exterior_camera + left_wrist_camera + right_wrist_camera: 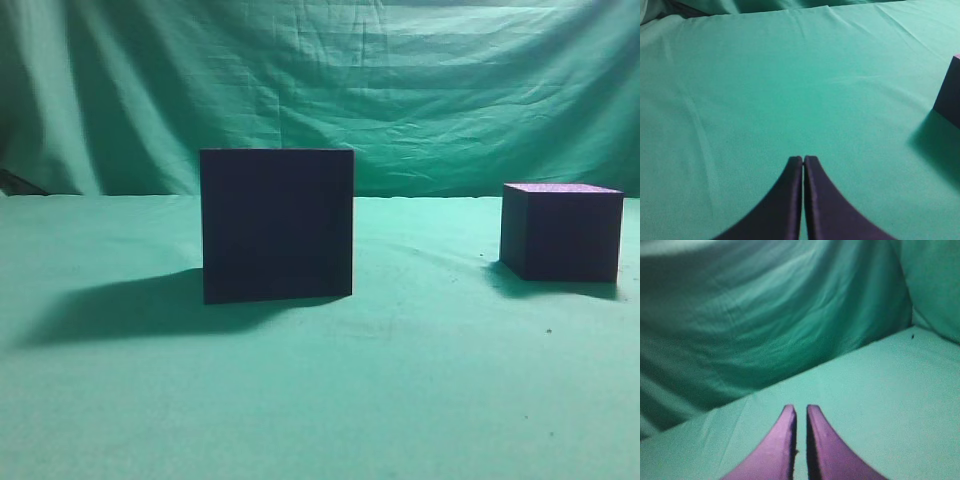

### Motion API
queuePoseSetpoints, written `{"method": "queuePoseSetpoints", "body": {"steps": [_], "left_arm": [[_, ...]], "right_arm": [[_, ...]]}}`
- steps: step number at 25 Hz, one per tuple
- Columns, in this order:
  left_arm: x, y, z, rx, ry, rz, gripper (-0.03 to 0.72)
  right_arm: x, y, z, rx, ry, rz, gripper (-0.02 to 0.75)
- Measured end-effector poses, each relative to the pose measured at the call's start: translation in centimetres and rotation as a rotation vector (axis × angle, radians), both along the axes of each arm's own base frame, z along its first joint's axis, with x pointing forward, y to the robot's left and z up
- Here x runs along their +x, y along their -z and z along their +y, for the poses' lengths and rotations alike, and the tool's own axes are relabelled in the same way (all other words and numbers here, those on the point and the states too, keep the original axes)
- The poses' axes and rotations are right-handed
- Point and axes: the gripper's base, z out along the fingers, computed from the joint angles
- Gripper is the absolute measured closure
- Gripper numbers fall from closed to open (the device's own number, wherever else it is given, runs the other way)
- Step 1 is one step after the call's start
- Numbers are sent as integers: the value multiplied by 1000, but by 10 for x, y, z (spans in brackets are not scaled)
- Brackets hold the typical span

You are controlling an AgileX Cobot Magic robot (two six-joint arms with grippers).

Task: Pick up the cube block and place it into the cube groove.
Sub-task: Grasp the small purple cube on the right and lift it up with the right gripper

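Note:
The cube block (562, 232) is a small dark cube with a speckled purple top, standing on the green cloth at the right of the exterior view. The large dark box (277, 224) stands left of centre. Its top, with the cube groove, is hidden at this eye-level angle. Neither gripper shows in the exterior view. In the left wrist view my left gripper (803, 159) is shut and empty over bare cloth, with a dark box corner (950, 95) at the right edge. In the right wrist view my right gripper (801, 408) is shut with a thin slit, empty, facing the backdrop.
Green cloth (400, 380) covers the table and a green curtain (400, 90) hangs behind it. A wide gap of cloth lies between the box and the block. The box casts a long shadow (120, 305) to its left.

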Motion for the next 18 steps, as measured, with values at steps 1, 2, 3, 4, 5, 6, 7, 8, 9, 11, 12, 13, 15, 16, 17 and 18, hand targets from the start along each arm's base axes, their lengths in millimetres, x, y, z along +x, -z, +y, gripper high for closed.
{"method": "queuePoseSetpoints", "body": {"steps": [1, 2, 3, 4, 5, 6, 7, 8, 9, 11, 12, 13, 15, 16, 17, 18], "left_arm": [[0, 0, 0, 0, 0, 0, 688], [0, 0, 0, 0, 0, 0, 688], [0, 0, 0, 0, 0, 0, 688], [0, 0, 0, 0, 0, 0, 688], [0, 0, 0, 0, 0, 0, 688], [0, 0, 0, 0, 0, 0, 688], [0, 0, 0, 0, 0, 0, 688], [0, 0, 0, 0, 0, 0, 688], [0, 0, 0, 0, 0, 0, 688], [0, 0, 0, 0, 0, 0, 688], [0, 0, 0, 0, 0, 0, 688], [0, 0, 0, 0, 0, 0, 688], [0, 0, 0, 0, 0, 0, 688], [0, 0, 0, 0, 0, 0, 688], [0, 0, 0, 0, 0, 0, 688], [0, 0, 0, 0, 0, 0, 688]], "right_arm": [[0, -3, -2, 4, 21, -34, 680], [0, -4, -3, 4, 28, -45, 680], [-1, -8, -2, -6, 24, -50, 680], [-2, -14, -1, -31, 17, -61, 680], [-2, -22, 0, -59, 6, -63, 680], [-2, -29, 1, -106, -4, -57, 680], [0, -38, 2, -156, -18, -39, 680], [3, -46, 3, -206, -30, -18, 680], [7, -53, 4, -247, -47, 14, 680], [18, -63, 6, -329, -75, 69, 680], [24, -67, 7, -351, -85, 99, 680], [29, -70, 7, -362, -95, 125, 680], [43, -70, 8, -377, -112, 192, 680], [49, -68, 8, -374, -121, 229, 680], [53, -65, 9, -364, -130, 262, 680], [58, -61, 9, -345, -141, 300, 680]]}}
